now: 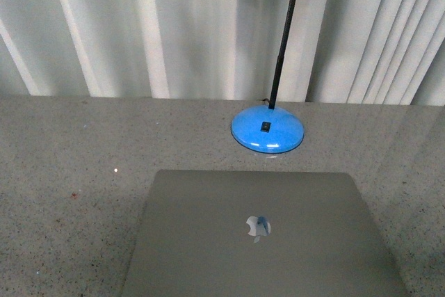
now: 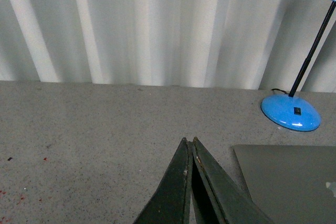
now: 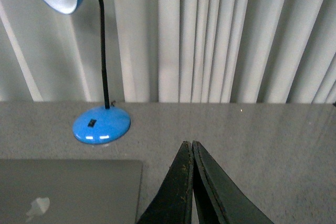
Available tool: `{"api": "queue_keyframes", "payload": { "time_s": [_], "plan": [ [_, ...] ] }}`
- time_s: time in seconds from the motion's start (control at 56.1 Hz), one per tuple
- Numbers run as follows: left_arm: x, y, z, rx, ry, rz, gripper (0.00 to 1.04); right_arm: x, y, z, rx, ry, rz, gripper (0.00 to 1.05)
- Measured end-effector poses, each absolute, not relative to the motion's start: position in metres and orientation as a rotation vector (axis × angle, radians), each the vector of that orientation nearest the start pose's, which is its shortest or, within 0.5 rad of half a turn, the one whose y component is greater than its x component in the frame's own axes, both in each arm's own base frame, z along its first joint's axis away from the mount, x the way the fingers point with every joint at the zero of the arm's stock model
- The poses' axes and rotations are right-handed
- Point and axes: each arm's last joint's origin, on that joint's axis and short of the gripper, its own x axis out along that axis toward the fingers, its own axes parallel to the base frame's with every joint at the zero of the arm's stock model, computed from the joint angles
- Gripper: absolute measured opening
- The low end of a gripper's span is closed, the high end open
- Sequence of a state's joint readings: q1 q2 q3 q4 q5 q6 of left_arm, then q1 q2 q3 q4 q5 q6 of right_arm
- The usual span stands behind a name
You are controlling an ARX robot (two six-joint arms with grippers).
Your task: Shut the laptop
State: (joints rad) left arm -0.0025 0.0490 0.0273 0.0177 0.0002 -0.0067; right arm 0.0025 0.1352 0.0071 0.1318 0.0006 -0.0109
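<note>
Front view: laptop (image 1: 261,238) lies shut, lid up, flat on the table (image 1: 69,172), just in front of the blue lamp (image 1: 268,129). My left gripper (image 2: 189,142) and right gripper (image 3: 189,144) both have fingers pressed together, holding nothing, above bare table beside the laptop.

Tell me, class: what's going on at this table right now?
Nothing is being handled at this moment. The laptop lies on the table with its lid down, logo up, so closing looks done. Behind it stands a blue lamp. The left gripper and right gripper each hover beside the laptop, jaws shut and empty, touching nothing.
</note>
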Motion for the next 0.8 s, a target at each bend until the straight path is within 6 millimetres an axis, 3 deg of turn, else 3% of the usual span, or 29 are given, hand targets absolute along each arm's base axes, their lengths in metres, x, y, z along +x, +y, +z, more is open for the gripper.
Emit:
{"api": "queue_keyframes", "payload": {
  "time_s": [0.339, 0.731, 0.802],
  "plan": [
    [0.0962, -0.0002, 0.1726, -0.007, -0.025, -0.002, 0.07, 0.0976, 0.0002, 0.1654, -0.011, -0.002, 0.003, 0.04],
    [0.0962, -0.0002, 0.1726, -0.007, -0.025, -0.002, 0.74, 0.0976, 0.0002, 0.1654, -0.011, -0.002, 0.002, 0.71],
    [0.0962, -0.0002, 0.1726, -0.007, -0.025, -0.002, 0.90, 0.0976, 0.0002, 0.1654, -0.011, -0.002, 0.002, 0.88]
  ]
}}
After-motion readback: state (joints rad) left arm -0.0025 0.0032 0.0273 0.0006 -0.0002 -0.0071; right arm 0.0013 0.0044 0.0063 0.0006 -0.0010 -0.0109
